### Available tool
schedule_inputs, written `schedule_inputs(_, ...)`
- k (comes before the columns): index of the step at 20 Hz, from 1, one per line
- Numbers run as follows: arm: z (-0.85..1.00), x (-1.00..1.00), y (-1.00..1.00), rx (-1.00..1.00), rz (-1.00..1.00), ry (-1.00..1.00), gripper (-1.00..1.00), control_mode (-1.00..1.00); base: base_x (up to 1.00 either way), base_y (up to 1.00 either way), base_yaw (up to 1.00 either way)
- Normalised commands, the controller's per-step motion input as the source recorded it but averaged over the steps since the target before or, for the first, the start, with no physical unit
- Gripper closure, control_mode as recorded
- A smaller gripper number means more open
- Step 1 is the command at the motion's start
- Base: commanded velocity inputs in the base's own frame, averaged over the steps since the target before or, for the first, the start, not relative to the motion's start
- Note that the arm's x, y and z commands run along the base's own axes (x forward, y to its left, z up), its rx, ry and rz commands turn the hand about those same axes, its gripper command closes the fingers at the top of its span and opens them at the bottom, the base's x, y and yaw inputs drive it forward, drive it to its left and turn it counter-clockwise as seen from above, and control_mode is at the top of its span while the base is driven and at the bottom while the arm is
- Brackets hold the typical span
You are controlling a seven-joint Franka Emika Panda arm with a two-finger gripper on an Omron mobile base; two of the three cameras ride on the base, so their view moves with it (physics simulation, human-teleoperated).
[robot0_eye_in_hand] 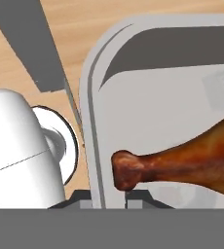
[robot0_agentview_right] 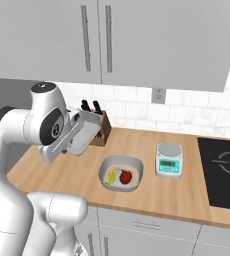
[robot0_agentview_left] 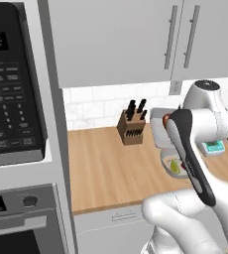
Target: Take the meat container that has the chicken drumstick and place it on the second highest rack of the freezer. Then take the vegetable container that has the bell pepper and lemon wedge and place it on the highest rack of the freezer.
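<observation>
Hand [robot0_eye_in_hand: 115, 198] clamping lifted meat container [robot0_eye_in_hand: 148, 112]

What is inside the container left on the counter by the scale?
The round container holds the lemon wedge and the bell pepper, side by side. Its near wall hides part of the floor beneath them.

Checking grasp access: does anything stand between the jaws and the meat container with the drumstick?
Nothing visible does. In the hand view the gripper sits at the meat container rim, with the chicken drumstick inside it. The right base view shows the container lifted off the counter.
</observation>
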Motion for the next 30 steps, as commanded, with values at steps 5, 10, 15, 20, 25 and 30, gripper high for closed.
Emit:
schedule_inputs(5, 0.0, 0.0, 0.0, 0.0, 0.0, 0.0, 1.0, 1.0, -1.0, -0.51, 0.13)
schedule_inputs(10, 0.0, 0.0, 0.0, 0.0, 0.0, 0.0, 1.0, 1.0, -0.68, -0.46, 0.84)
schedule_inputs(15, 0.0, 0.0, 0.0, 0.0, 0.0, 0.0, 1.0, 1.0, -0.22, -0.11, 1.0)
schedule_inputs(20, 0.0, 0.0, 0.0, 0.0, 0.0, 0.0, 1.0, 1.0, -0.07, 0.0, 1.0)
schedule_inputs(25, 0.0, 0.0, 0.0, 0.0, 0.0, 0.0, 1.0, 1.0, -0.01, 0.0, 1.0)
schedule_inputs(30, 0.0, 0.0, 0.0, 0.0, 0.0, 0.0, 1.0, 1.0, 0.18, 0.0, 0.94)
